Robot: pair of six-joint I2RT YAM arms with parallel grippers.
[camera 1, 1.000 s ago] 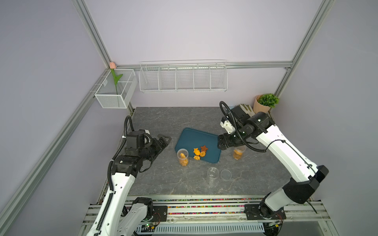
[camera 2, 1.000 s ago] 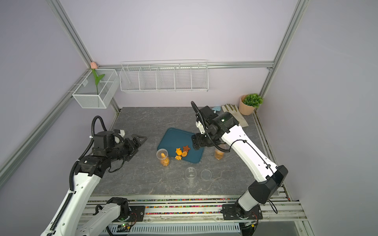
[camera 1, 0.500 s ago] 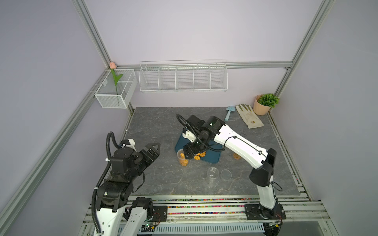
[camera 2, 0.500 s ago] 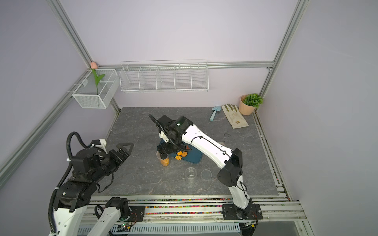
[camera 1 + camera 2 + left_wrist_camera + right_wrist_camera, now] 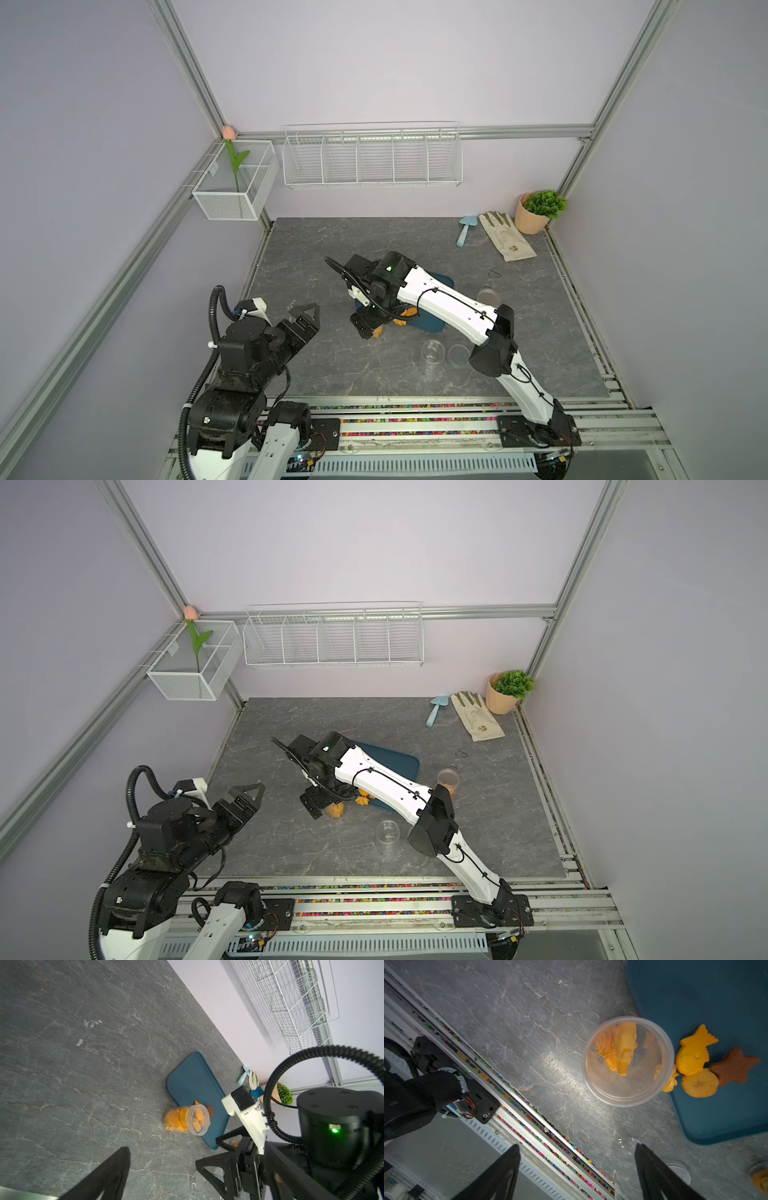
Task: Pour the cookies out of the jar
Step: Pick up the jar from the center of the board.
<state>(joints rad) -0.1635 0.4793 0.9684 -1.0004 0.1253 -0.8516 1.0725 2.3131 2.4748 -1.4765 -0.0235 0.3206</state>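
A clear jar (image 5: pixel 628 1061) stands upright on the grey table at the front left corner of the blue tray (image 5: pixel 706 991), with several orange cookies (image 5: pixel 618 1049) inside. More cookies lie on the tray beside it: a fish (image 5: pixel 693 1053), a round one (image 5: pixel 699 1083) and a brown star (image 5: pixel 735 1066). My right gripper (image 5: pixel 577 1146) hangs open just short of the jar, which lies beyond its fingertips. In both top views the right gripper (image 5: pixel 368 330) (image 5: pixel 316 810) covers most of the jar (image 5: pixel 335 809). My left gripper (image 5: pixel 305 320) is open and empty, well left of the jar (image 5: pixel 187 1120).
A second jar (image 5: pixel 448 781) holding cookies stands right of the tray. An empty jar (image 5: pixel 432 357) and a lid (image 5: pixel 458 354) sit near the front rail (image 5: pixel 415 409). A trowel (image 5: pixel 464 230), a glove (image 5: pixel 505 237) and a potted plant (image 5: pixel 538 212) occupy the back right corner.
My right arm has swung left from the jar right of the tray to the jar at its front left corner. My left arm has pulled back toward the front left.
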